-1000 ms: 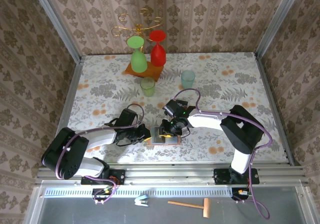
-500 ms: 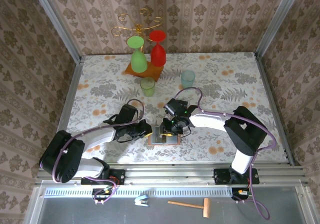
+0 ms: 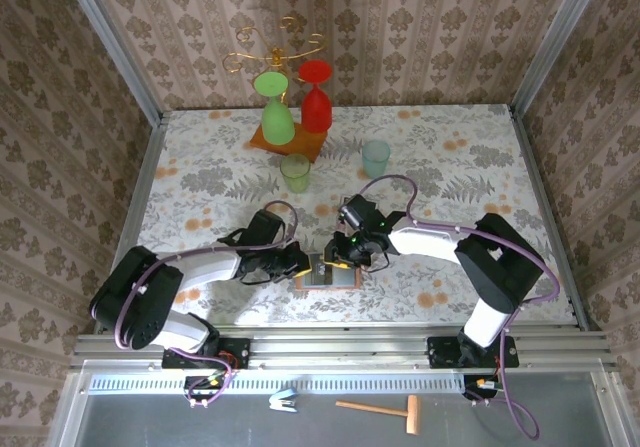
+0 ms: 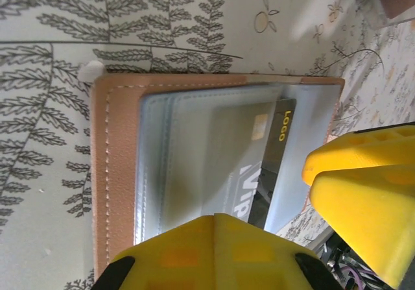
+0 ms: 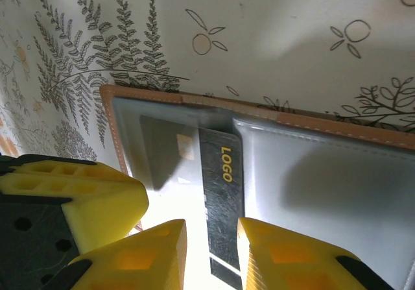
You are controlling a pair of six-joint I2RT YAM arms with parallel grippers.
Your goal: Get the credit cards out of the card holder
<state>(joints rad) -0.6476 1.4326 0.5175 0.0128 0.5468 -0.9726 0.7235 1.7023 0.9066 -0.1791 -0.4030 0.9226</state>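
The card holder [image 3: 328,275] lies open on the table near the front edge, tan rim [image 4: 117,173] outside, grey-blue with clear pockets inside [image 5: 324,173]. A dark credit card [image 4: 275,141] marked LOGO sticks partly out of the left pocket [image 5: 220,173]. My left gripper [image 3: 303,264] is shut, its yellow fingertips [image 4: 216,217] joined over the holder's left half. My right gripper [image 3: 342,257] hangs over the middle, open [image 5: 211,228], one finger on each side of the card's exposed strip. No red cards show.
A green cup [image 3: 295,172] and a teal cup [image 3: 375,157] stand behind the holder. Further back is a wooden stand [image 3: 290,145] with a green glass [image 3: 277,117], a red glass [image 3: 316,107] and a golden rack [image 3: 280,42]. Patterned walls close in three sides.
My left gripper has shifted slightly right over the holder's left half. The right wrist has shifted slightly right and back; the holder stays put.
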